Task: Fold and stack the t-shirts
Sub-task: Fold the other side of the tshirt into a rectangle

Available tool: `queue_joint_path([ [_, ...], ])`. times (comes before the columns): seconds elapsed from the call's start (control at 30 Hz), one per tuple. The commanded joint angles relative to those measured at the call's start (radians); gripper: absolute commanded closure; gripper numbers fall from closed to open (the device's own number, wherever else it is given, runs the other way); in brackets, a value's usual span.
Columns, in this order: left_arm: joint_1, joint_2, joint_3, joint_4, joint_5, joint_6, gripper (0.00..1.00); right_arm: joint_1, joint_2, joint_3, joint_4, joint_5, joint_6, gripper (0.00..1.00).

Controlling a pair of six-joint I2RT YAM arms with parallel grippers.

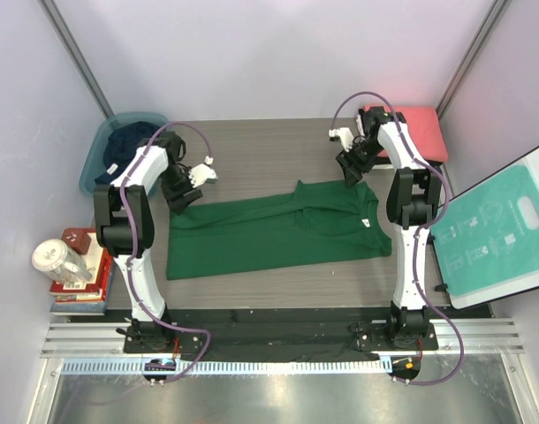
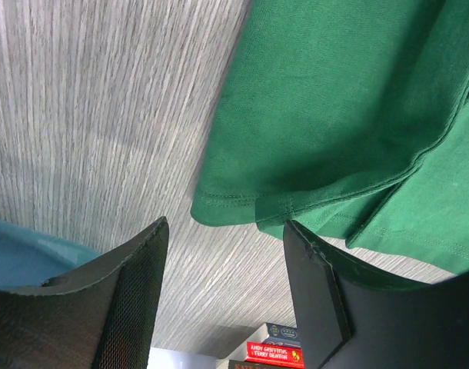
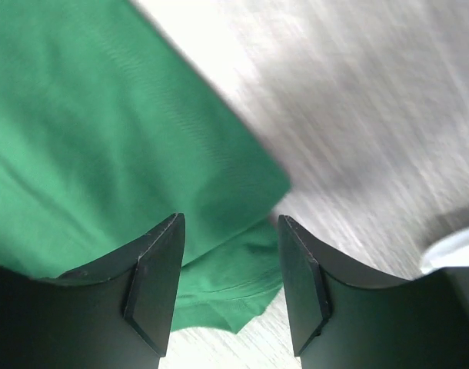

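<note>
**Top external view.** The dark green t-shirt (image 1: 252, 234) lies flat on the table (image 1: 252, 150), mid-frame. Its long axis runs left to right, with the hem at the left and the neck at the right, where a pale tag is too small to read. The left gripper (image 1: 183, 201) hangs at the upper-left hem corner and the right gripper (image 1: 351, 177) at the upper-right shoulder. Only this view shows the navy t-shirt (image 1: 128, 146) in the teal tub (image 1: 93, 168) at upper left, the folded coral-red t-shirt (image 1: 420, 132) at upper right, and the instruction board (image 1: 495, 234) at right, whose pictograms carry no legible writing.

**Left wrist view.** The left gripper (image 2: 227, 292) has its jaws apart with nothing between them, over bare table (image 2: 81, 115) just below the stitched hem corner of the green t-shirt (image 2: 342, 100). The lettering on the book spines (image 2: 273, 354) at the bottom edge is too small to read surely.

**Right wrist view (blurred).** The right gripper (image 3: 228, 284) also has its jaws spread and unclamped; an edge of the green t-shirt (image 3: 88, 138) lies beneath the gap.
</note>
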Motion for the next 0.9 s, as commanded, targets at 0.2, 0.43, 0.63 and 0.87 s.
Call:
queue_joint_path([
  [0.2,-0.006,-0.021,0.01,-0.003,0.013,-0.015,0.39,-0.019,0.028,0.042,0.097,-0.095,0.157,0.51],
  [0.43,-0.006,-0.019,0.013,-0.003,0.01,-0.011,0.39,-0.016,0.029,0.034,0.075,-0.123,0.162,0.59],
  [0.63,-0.012,-0.017,0.015,-0.004,0.011,-0.011,0.39,-0.017,0.025,0.025,0.089,-0.108,0.179,0.65],
  [0.87,-0.012,-0.021,0.01,-0.006,0.014,-0.008,0.39,-0.03,0.009,0.034,0.149,-0.04,0.214,0.52],
])
